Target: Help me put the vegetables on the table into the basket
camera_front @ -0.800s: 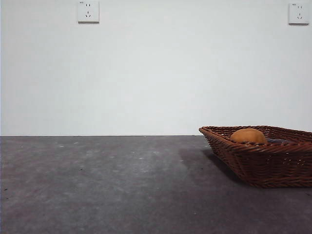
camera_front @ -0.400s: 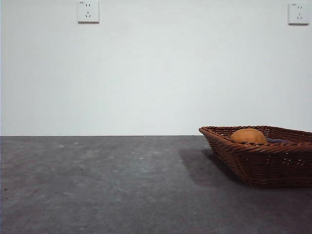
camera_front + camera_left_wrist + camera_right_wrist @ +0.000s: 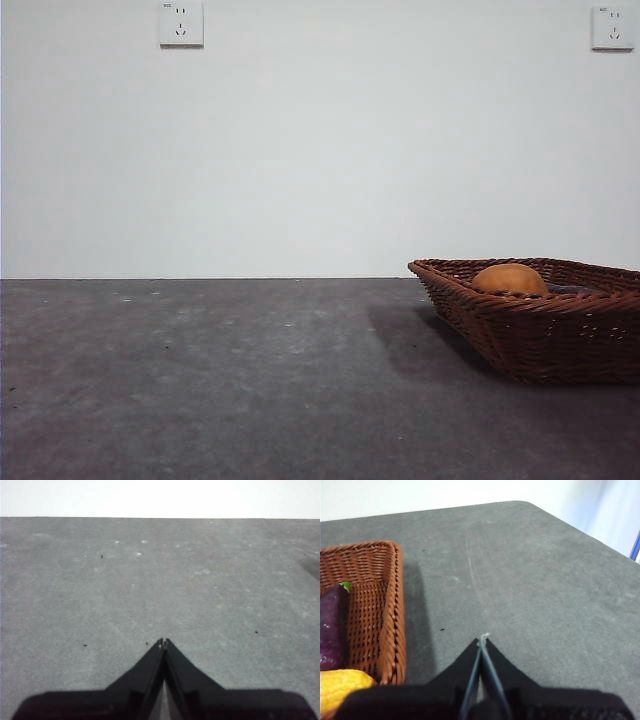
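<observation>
Quiet scene on the table (image 3: 200,380): the wicker basket (image 3: 540,335) sits at the right of the front view, and poking above its braided rim is a rounded orange-tan vegetable (image 3: 510,279). From the right wrist camera the basket's corner (image 3: 375,605) shows a glossy purple vegetable (image 3: 332,627) with a green tip lying inside, and a yellow-orange one (image 3: 342,685) beside it, also within the rim. Whether that yellow-orange piece is the same one seen from the front, I can't say from these angles. The right gripper (image 3: 483,641) hangs over bare table just beside the basket, jaws pinched together on nothing. The left gripper (image 3: 163,643) is likewise clenched and empty, over open table with no vegetable near it. No vegetable shows on the bare surface in any view, so the job looks close to finished, if not done. Should one need another lift, the purple one looks slick and smooth-skinned, probably light; I'd take it across its middle, not the tapering end. The rounded ones look firm and apt to roll, so a grip across the widest part seems safest. The basket looks stiff but light, easily nudged by a careless arm.
</observation>
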